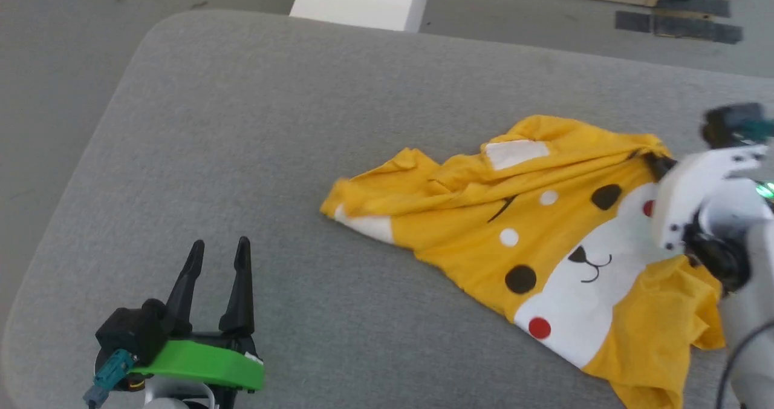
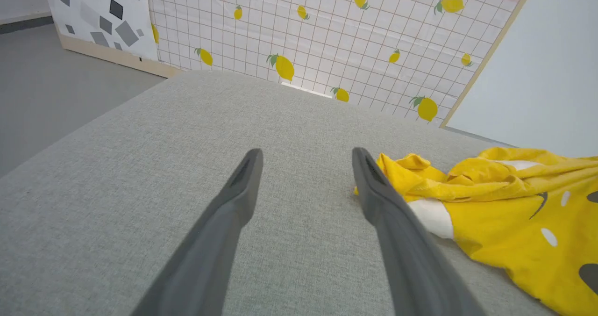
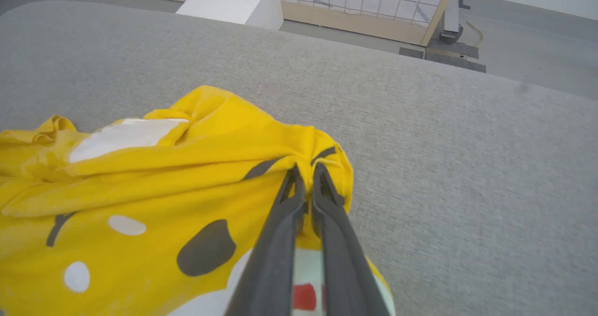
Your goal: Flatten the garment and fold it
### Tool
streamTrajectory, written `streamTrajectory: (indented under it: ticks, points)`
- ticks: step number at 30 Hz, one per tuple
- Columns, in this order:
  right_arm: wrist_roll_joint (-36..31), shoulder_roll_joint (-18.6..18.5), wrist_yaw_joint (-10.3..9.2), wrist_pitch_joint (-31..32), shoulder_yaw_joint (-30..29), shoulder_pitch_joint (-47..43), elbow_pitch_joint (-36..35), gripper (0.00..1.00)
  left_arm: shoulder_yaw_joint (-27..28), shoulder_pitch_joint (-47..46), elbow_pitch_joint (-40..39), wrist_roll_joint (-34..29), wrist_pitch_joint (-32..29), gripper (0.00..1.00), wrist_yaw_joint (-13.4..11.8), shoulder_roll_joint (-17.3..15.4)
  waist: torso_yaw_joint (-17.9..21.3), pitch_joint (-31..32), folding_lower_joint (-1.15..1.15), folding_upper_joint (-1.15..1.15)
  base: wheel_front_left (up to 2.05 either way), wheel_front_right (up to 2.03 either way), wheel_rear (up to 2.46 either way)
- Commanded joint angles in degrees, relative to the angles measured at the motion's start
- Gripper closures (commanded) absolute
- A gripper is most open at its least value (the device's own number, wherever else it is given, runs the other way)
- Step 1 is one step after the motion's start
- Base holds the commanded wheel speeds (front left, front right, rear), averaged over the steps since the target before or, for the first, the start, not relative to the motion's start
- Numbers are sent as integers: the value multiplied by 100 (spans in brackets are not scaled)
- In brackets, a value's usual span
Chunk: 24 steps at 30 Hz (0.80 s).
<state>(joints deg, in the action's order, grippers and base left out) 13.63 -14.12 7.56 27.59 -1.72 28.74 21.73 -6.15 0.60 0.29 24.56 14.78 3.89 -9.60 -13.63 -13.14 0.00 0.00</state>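
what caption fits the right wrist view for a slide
Right gripper pinching a fold of the bright yellow cartoon-print T-shirt on a grey fabric-covered table

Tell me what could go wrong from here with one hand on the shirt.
1. The right hand is shut on a small bunched fold at the edge of the garment; that thin pinch may slip under a pull.
2. The left hand is open, apart from the cloth, so nothing anchors the crumpled other end; a pull may drag the whole shirt instead of spreading it.
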Motion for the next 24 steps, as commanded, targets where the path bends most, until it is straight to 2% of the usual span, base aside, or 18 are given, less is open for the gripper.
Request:
streamTrajectory:
  ticks: [1, 4, 9, 11, 14, 15, 16, 17, 18, 24]
  points:
    - [54, 21, -8, -51, -264, -345, -154, 100, 27, 38, 11, -54, 21, 0, -5, 5, 350, 263, 0, 0, 0, 0, 0]
    - [28, 77, -8, -14, -942, -1100, -601, 100, 31, 133, 18, -73, 21, 0, -16, -24, 530, 310, 0, 0, 0, 0, 0]
    - [-76, 569, -8, 108, -2278, -2712, -1426, 100, 6, 193, 8, -66, 11, 0, -18, -55, 724, 271, 0, 0, 0, 0, 0]
    - [-133, 805, -8, 130, -2532, -3228, -1629, 100, -4, 199, 4, -54, -3, 0, -9, -77, 791, 227, 0, 0, 0, 0, 0]
    - [-133, 1017, -8, 24, -2581, -3644, -1763, 98, -13, 205, 7, -45, -30, 0, 3, -126, 899, 178, 0, 0, 0, 0, 0]
    - [-85, 1063, -8, -52, -2556, -3691, -1774, 74, -12, 204, 6, -41, -37, 0, 6, -142, 933, 169, 0, 0, 0, 0, 0]
    - [-47, 1088, -8, -145, -2538, -3685, -1762, 59, -11, 204, 5, -38, -41, 0, 6, -155, 961, 169, 0, 0, 0, 0, 0]
    - [-53, 1106, -8, -286, -2480, -3658, -1736, 26, -13, 203, 6, -39, -49, 0, 6, -171, 991, 175, 0, 0, 0, 0, 0]
    - [-81, 1113, -8, -403, -2400, -3631, -1718, 0, -16, 202, 8, -42, -54, 0, 5, -182, 1011, 186, 0, 0, 0, 0, 0]
    - [117, 1122, -8, -1167, -1924, -3273, -1876, 0, -74, 242, 34, -52, -96, 0, -23, -192, 1061, 374, 0, 0, 0, 0, 0]
